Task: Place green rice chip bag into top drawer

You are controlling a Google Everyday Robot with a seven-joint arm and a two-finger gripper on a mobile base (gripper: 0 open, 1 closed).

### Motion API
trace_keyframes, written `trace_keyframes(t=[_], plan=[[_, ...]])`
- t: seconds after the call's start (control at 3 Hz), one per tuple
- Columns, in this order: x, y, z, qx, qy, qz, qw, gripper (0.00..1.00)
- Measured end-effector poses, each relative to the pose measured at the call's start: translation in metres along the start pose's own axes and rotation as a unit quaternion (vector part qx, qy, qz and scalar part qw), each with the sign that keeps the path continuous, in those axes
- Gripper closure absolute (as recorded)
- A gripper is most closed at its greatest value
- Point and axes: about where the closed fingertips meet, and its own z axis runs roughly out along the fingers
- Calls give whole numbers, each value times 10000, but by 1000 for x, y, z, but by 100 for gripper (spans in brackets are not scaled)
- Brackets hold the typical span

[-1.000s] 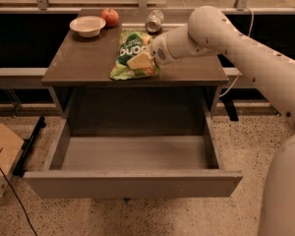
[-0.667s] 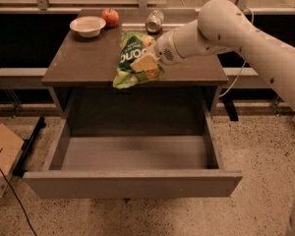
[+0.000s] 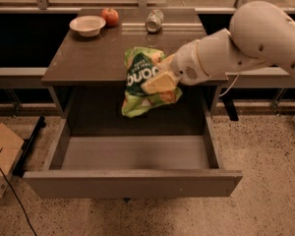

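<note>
Closed tight on the right side of the green rice chip bag (image 3: 136,75): the claw (image 3: 158,82), reaching in from the right at the front edge of the dark worktop (image 3: 88,58). Bag held tilted in the air, past that front edge and above the pulled-out top drawer (image 3: 132,183), not inside it. Along the back edge: white bowl (image 3: 87,24), red apple (image 3: 110,16), silver can (image 3: 154,20) on its side.

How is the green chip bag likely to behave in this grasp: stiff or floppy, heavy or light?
Probably floppy: the green rice chip bag hangs crumpled from the hand, which grips one side of it near the table's front edge, above the open top drawer. Likely light, since one side pinch carries it. It may land crooked when released.
</note>
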Motion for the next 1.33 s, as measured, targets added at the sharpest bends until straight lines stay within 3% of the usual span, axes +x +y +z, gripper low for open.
trace_keyframes(t=[0.33,0.67,1.0,1.33], plan=[[31,51,-8,-215,305,0,9993,100],[71,93,4,-417,699,80,9967,97],[111,116,29,-491,1066,307,9926,78],[142,118,53,-425,1313,601,9886,55]])
